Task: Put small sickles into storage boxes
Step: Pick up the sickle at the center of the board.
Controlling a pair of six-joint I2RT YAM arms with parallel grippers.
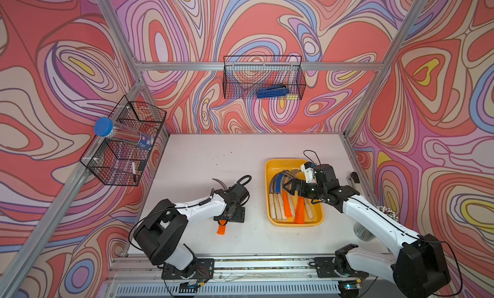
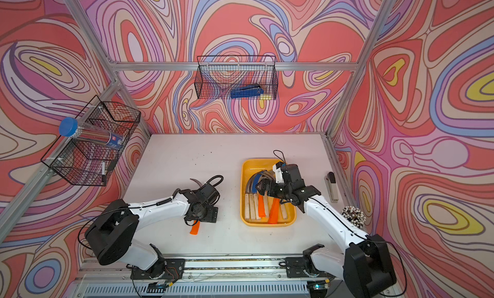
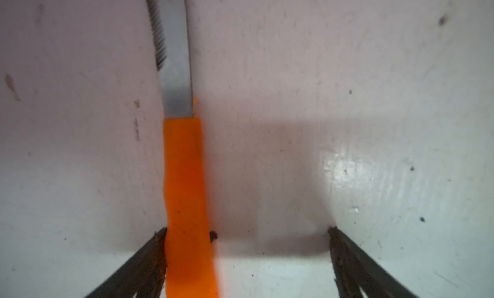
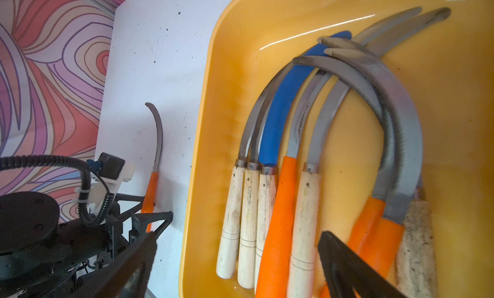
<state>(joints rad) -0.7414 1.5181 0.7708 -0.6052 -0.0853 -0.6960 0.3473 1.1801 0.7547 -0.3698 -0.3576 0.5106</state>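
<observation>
Partly hidden in both top views, clear in the left wrist view: left claw [image 3: 246,231] released astride the orange-handled grey sickle [image 3: 187,189] on the white tabletop [image 3: 347,96]; right claw [image 1: 286,189] released above the shallow yellow plastic tray [image 1: 283,164].

The shallow yellow plastic tray [image 4: 222,101] is glossy and smooth, with bright streaks of reflected light on its floor. Inside it, the small sickles [image 4: 304,203] have dull grey metal blades with finely toothed edges; one curved blade [image 4: 283,104] is coated matt blue. Their pale wooden handles [image 4: 232,216] look dry, scuffed and grimy, with small metal collars [image 4: 311,167]; the orange plastic handles [image 4: 278,229] are smooth. Outside the tray, the lone orange-handled sickle [image 3: 184,176] shows the same plastic and dull metal. The white tabletop [image 3: 347,96] is smooth, faintly shiny and speckled with dark marks.
</observation>
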